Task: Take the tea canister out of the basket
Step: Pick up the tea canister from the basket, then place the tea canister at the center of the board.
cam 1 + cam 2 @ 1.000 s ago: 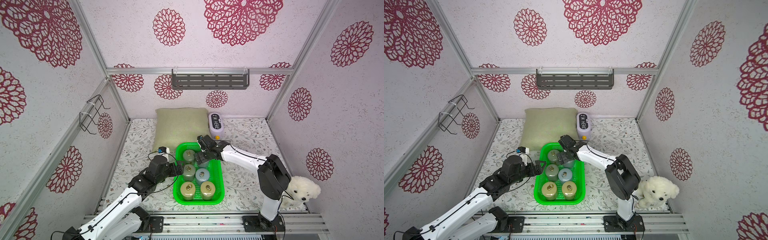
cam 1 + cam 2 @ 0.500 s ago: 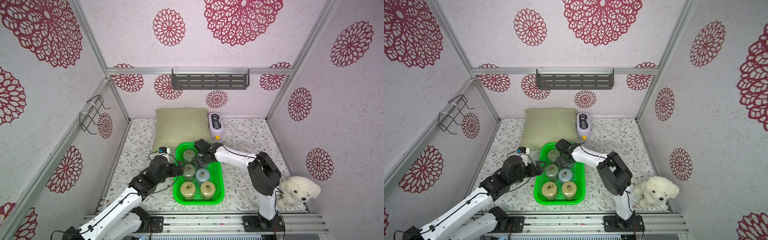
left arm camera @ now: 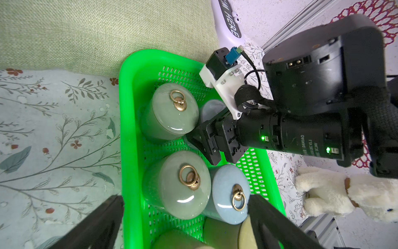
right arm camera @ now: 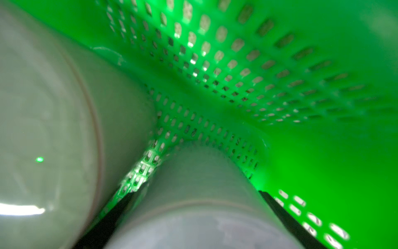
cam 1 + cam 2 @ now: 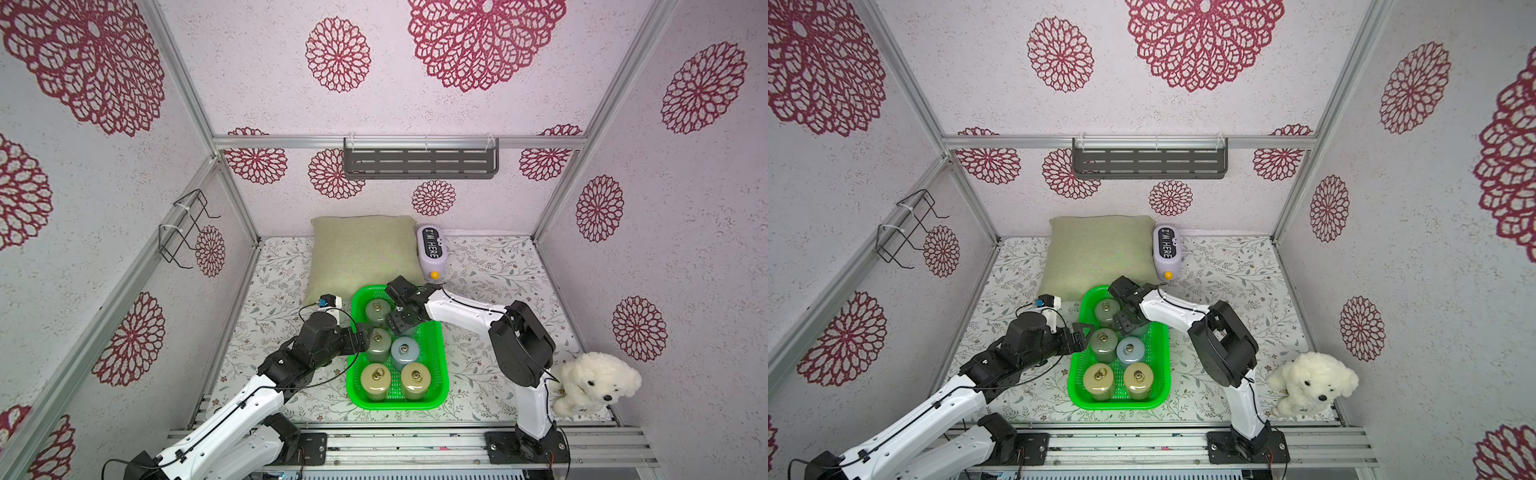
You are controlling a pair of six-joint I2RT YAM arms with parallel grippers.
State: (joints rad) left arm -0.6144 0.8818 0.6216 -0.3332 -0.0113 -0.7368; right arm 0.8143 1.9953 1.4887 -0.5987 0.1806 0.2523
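Observation:
The bright green basket holds several lidded tea canisters: two pale green, one light blue and two yellowish. My right gripper reaches down into the far right corner. In the right wrist view it is shut on a pale grey-blue tea canister, with a black finger against each side. That canister is mostly hidden in both top views; a sliver shows in the left wrist view. My left gripper is open across the basket's left rim, holding nothing.
An olive pillow lies just behind the basket, with a lilac "I'M HERE" device to its right. A white plush dog sits at the front right by the right arm's base. A grey slotted shelf hangs on the back wall.
My right gripper has sunk lower into the basket's far right corner and its jaws have closed onto the grey-blue canister. The left arm has not moved.

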